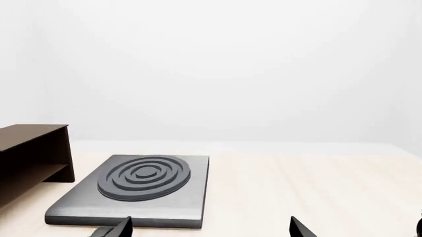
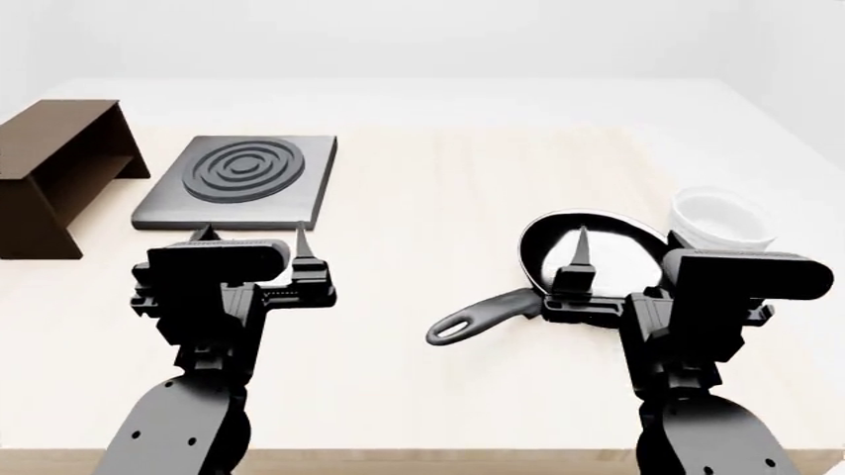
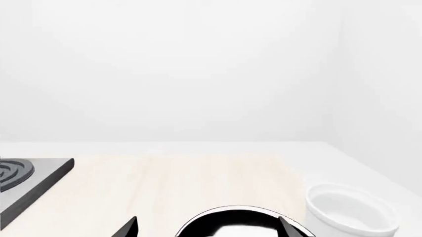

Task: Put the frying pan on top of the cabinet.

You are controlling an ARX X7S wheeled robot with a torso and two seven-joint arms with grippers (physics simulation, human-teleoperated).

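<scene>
The black frying pan (image 2: 601, 247) lies on the table at the right, its long handle (image 2: 482, 317) pointing toward the near left. Its far rim shows in the right wrist view (image 3: 231, 222). My right gripper (image 2: 631, 240) is open and empty, hovering over the near side of the pan; its tips frame the rim (image 3: 207, 227). My left gripper (image 2: 251, 238) is open and empty, near the front edge of the grey burner plate; it also shows in the left wrist view (image 1: 209, 227). The dark brown cabinet (image 2: 53, 168) stands at the far left and also shows in the left wrist view (image 1: 33, 153).
A grey square burner plate (image 2: 244, 178) with concentric rings lies right of the cabinet, also in the left wrist view (image 1: 138, 187). A white bowl (image 2: 719, 220) stands just right of the pan, also in the right wrist view (image 3: 349, 210). The wooden table (image 2: 436, 198) stretches between them.
</scene>
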